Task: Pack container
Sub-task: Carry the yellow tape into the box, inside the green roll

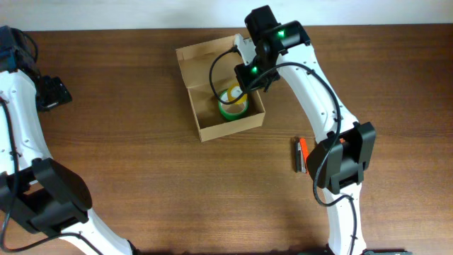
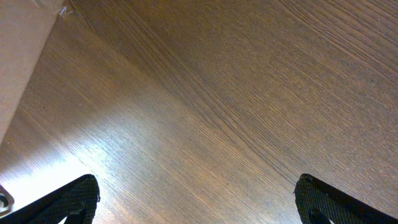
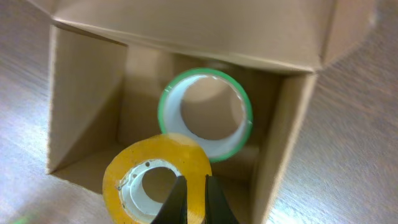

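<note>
Container [image 1: 205, 106] sits far-centre on desk [image 2: 217, 93], flap open. Right end effector [image 3: 194, 200] pinches wall of yellow tape roll [image 3: 127, 171] above it, clear of green tape roll [image 3: 166, 106]. Left end effector [image 2: 198, 202] spread wide, far left.

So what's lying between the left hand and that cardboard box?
Nothing: the overhead view shows only bare wooden table between the left hand and the box.

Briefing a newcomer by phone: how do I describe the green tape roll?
Find the open cardboard box at the overhead view's top middle. One roll is inside, the other held above: the green tape roll has a green rim and white core, unlike the yellow roll the right gripper pinches.
</note>
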`<state>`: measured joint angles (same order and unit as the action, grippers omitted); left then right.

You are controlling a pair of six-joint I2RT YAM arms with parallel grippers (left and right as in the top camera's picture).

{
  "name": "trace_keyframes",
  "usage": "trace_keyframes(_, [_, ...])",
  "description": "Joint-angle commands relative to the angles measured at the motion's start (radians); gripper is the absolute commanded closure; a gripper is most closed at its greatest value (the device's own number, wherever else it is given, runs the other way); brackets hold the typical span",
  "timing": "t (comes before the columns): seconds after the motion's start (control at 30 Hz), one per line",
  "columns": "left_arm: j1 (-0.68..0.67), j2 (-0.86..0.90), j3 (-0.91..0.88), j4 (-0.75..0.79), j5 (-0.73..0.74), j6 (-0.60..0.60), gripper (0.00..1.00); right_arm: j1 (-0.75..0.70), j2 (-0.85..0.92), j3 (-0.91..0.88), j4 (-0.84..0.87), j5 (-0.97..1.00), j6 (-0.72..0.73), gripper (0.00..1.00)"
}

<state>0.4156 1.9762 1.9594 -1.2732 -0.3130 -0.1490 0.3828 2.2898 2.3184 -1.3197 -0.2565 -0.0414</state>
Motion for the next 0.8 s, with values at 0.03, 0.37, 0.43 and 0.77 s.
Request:
trace_keyframes(0.03, [0.006, -0.007, -0.003, 0.002, 0.003, 0.016, 0.00, 0.041, 0.023, -0.009, 0.050, -0.001, -0.034, 0.96])
trace_keyframes(0.37, [0.006, -0.007, -0.003, 0.002, 0.003, 0.016, 0.00, 0.042, 0.132, -0.010, 0.071, 0.082, -0.052, 0.96])
trace_keyframes(0.43, [0.006, -0.007, -0.003, 0.002, 0.003, 0.016, 0.00, 0.041, 0.143, -0.010, 0.072, 0.089, -0.052, 0.96])
trace_keyframes(0.77, [0.006, -0.007, -0.003, 0.002, 0.003, 0.016, 0.00, 0.028, 0.174, -0.010, 0.132, 0.132, -0.052, 0.97])
